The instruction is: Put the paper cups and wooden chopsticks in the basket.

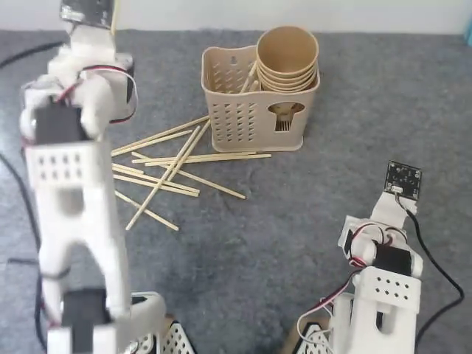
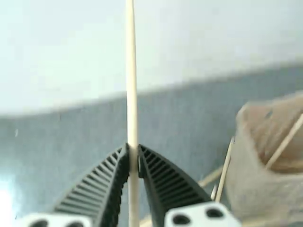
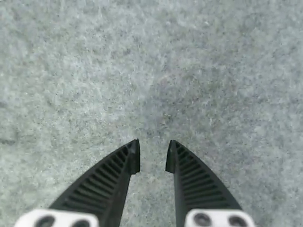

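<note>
Wooden chopstick (image 2: pixel 130 71) clamped in left end effector (image 2: pixel 133 151); right end effector (image 3: pixel 152 156) narrowly parted, empty, above grey mat (image 3: pixel 142 56).

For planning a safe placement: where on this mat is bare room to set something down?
Bare mat right of the basket, and under the right gripper. Also the mat's near middle. Crowded: loose chopsticks left of the basket. The left gripper grips one chopstick.

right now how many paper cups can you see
5 paper cups, counting rims. All are nested in one stack standing in the basket, beside a few chopsticks already in it. More cups may be hidden lower in the stack.
</note>
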